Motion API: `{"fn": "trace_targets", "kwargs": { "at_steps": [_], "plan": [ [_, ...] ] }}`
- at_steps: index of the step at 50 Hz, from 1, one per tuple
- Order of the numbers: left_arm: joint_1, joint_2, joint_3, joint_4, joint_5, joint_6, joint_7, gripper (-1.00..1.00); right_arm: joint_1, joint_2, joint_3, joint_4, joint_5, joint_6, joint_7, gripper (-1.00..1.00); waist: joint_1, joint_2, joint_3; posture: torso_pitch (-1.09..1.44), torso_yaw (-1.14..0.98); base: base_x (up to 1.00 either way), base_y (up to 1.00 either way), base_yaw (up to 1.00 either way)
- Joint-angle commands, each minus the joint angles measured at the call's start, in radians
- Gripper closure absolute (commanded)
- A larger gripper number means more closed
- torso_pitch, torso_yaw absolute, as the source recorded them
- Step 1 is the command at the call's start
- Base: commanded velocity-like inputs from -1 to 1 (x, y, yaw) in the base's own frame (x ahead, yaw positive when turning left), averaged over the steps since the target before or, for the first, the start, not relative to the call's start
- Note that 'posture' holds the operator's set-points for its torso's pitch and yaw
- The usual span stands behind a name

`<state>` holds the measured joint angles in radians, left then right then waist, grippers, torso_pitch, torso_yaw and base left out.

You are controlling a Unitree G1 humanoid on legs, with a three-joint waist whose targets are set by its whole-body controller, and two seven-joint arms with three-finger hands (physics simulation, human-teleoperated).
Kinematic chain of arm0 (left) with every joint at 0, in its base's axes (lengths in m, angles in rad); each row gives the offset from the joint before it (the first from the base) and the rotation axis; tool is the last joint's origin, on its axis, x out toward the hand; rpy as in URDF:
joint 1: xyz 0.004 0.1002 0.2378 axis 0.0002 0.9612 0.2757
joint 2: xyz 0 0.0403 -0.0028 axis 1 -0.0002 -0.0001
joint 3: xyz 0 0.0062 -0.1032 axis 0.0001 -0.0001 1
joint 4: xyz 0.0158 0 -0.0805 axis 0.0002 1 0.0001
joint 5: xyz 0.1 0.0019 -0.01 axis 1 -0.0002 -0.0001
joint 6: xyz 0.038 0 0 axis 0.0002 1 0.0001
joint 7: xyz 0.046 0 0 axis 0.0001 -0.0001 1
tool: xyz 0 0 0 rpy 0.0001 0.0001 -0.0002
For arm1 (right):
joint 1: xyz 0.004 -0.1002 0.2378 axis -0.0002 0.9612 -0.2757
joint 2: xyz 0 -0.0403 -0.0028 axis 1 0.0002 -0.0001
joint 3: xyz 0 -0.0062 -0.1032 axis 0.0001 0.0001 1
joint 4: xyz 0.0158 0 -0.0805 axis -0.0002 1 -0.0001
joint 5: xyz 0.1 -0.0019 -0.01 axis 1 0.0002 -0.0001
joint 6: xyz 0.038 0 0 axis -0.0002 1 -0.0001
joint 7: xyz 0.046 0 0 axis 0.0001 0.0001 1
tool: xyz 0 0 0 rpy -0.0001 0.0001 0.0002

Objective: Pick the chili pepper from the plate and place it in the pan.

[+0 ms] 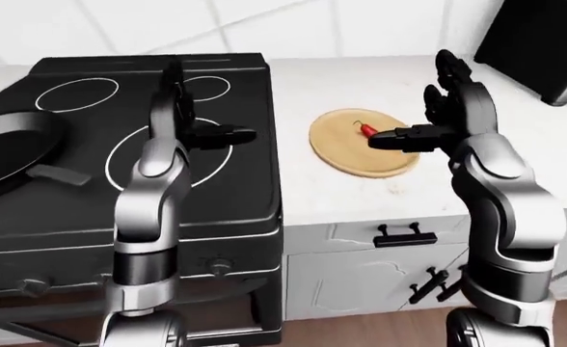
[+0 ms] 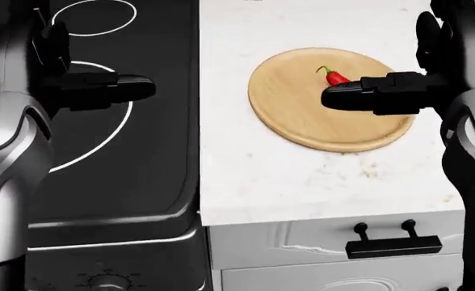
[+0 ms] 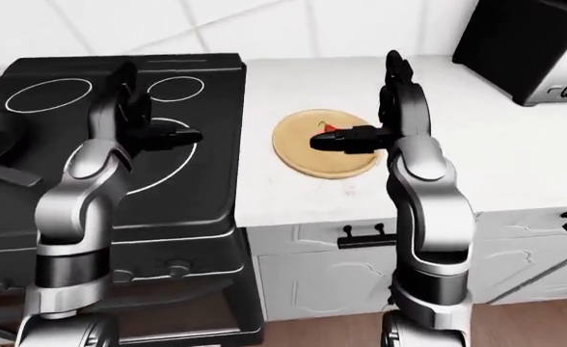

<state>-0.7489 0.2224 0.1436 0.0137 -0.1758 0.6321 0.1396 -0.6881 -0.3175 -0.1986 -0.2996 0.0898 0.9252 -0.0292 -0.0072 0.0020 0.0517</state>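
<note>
A small red chili pepper (image 2: 335, 76) lies on a round wooden plate (image 2: 294, 118) on the white counter. My right hand (image 2: 360, 96) hovers open just above the plate, one finger stretched out level and its tip right next to the pepper, partly hiding it. The fingers do not close round it. The black pan (image 1: 13, 141) sits on the stove at the left edge of the left-eye view, its handle (image 1: 59, 173) pointing right. My left hand (image 1: 216, 134) is open and empty above the stove's burner rings, to the right of the pan.
The black stove (image 1: 226, 210) fills the left half of the left-eye view, with knobs along its lower edge. A black toaster (image 1: 544, 43) stands at the top right on the counter (image 1: 360, 195). Cabinet drawers with black handles (image 1: 404, 235) lie below the counter.
</note>
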Motion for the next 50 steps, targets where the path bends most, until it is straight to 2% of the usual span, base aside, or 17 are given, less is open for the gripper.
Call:
{"fn": "trace_targets", "kwargs": {
  "at_steps": [1, 10, 26, 27, 29, 30, 35, 36, 38, 39, 42, 46, 48, 49, 50],
  "plan": [
    [-0.04, 0.009, 0.003, -0.041, 0.002, -0.03, 0.0, -1.0, -0.039, -0.018, -0.016, -0.042, -0.002, -0.033, -0.001, -1.0, -0.001, 0.002, -0.044, 0.0, 0.0, 0.0, 0.0, 0.0],
    [-0.04, 0.009, 0.003, -0.043, 0.004, -0.029, -0.004, -1.0, -0.039, -0.015, -0.018, -0.043, 0.008, -0.043, -0.002, -1.0, 0.008, -0.017, -0.042, 0.0, 0.0, 0.01, 0.0, 0.0],
    [-0.043, 0.011, 0.005, -0.034, 0.005, -0.037, -0.004, -1.0, -0.035, -0.015, -0.016, -0.034, 0.015, -0.055, -0.004, -1.0, 0.01, -0.019, -0.032, 0.0, 0.0, 0.03, 0.0, 0.0],
    [-0.041, 0.01, 0.004, -0.033, 0.005, -0.038, -0.004, -1.0, -0.037, -0.016, -0.017, -0.041, 0.016, -0.048, -0.003, -1.0, 0.011, -0.018, -0.046, 0.0, 0.0, 0.1, 0.0, 0.0],
    [-0.04, 0.009, 0.002, -0.033, 0.006, -0.04, -0.005, -1.0, -0.035, -0.016, -0.017, -0.037, 0.015, -0.054, -0.004, -1.0, 0.014, -0.011, -0.027, 0.0, 0.0, 0.12, 0.0, 0.0],
    [-0.039, 0.009, 0.002, -0.031, 0.007, -0.041, -0.005, -1.0, -0.035, -0.016, -0.016, -0.038, 0.016, -0.051, -0.004, -1.0, 0.013, -0.007, -0.025, 0.0, 0.0, 0.12, 0.0, 0.0],
    [-0.041, 0.009, 0.004, -0.034, 0.007, -0.038, -0.005, -1.0, -0.033, -0.016, -0.016, -0.037, 0.016, -0.054, -0.004, -1.0, 0.007, 0.039, -0.029, 0.0, 0.0, 0.13, 0.0, 0.0],
    [-0.04, 0.009, 0.003, -0.032, 0.007, -0.041, -0.005, -1.0, -0.034, -0.016, -0.016, -0.037, 0.015, -0.054, -0.004, -1.0, 0.008, 0.026, -0.035, 0.0, 0.0, 0.13, 0.0, 0.0],
    [-0.04, 0.009, 0.003, -0.033, 0.007, -0.039, -0.005, -1.0, -0.032, -0.016, -0.017, -0.032, 0.015, -0.06, -0.003, -1.0, 0.009, 0.051, -0.032, 0.0, 0.0, 0.13, 0.0, 0.0],
    [-0.041, 0.009, 0.003, -0.039, 0.007, -0.033, -0.004, -1.0, -0.035, -0.016, -0.016, -0.038, 0.016, -0.052, -0.004, -1.0, 0.011, 0.053, -0.03, 0.0, 0.0, 0.12, 0.0, 0.0],
    [-0.04, 0.01, 0.004, -0.044, 0.006, -0.028, -0.003, -1.0, -0.036, -0.016, -0.016, -0.043, 0.016, -0.046, -0.005, -1.0, 0.012, 0.033, -0.03, 0.0, 0.0, 0.13, 0.0, 0.0],
    [-0.04, 0.01, 0.004, -0.043, 0.007, -0.029, -0.004, -1.0, -0.036, -0.016, -0.017, -0.045, 0.016, -0.045, -0.005, -1.0, 0.013, -0.014, -0.02, 0.0, 0.0, 0.13, 0.0, 0.0],
    [-0.041, 0.01, 0.003, -0.041, 0.008, -0.029, -0.002, -1.0, -0.039, -0.018, -0.016, -0.045, 0.015, -0.044, -0.006, -1.0, 0.016, -0.058, -0.032, 0.0, 0.0, 0.13, 0.0, 0.0],
    [-0.043, 0.01, 0.005, -0.045, 0.007, -0.026, -0.002, -1.0, -0.039, -0.018, -0.016, -0.046, 0.015, -0.046, -0.006, -1.0, 0.016, -0.097, -0.044, 0.0, 0.0, 0.13, 0.0, 0.0],
    [-0.043, 0.01, 0.005, -0.043, 0.007, -0.027, -0.002, -1.0, -0.039, -0.018, -0.017, -0.046, 0.015, -0.046, -0.006, -1.0, 0.012, -0.074, -0.039, 0.0, 0.0, 0.13, 0.0, 0.0]
  ]
}}
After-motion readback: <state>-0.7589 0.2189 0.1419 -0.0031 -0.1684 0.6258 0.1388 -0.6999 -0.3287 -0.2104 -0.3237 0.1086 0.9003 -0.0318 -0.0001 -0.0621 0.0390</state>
